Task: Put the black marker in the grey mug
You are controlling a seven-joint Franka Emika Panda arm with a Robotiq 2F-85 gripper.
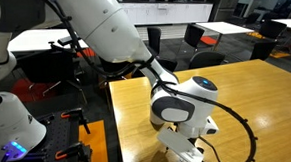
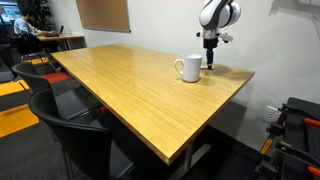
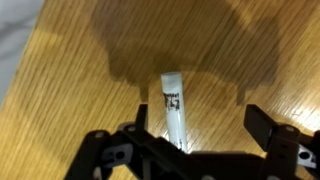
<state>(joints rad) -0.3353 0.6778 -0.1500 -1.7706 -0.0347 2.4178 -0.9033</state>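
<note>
Gripper (image 3: 197, 118) wide open and empty, we straddle the black marker (image 3: 172, 105) between its jaws so closing should pinch it.

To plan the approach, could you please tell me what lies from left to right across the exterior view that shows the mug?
Black chairs → grey mug → gripper → black-and-red equipment.

Wooden table (image 2: 140, 90): grey mug (image 2: 188, 68) standing near edge; black marker (image 3: 173, 105) apparently on wood.
</note>
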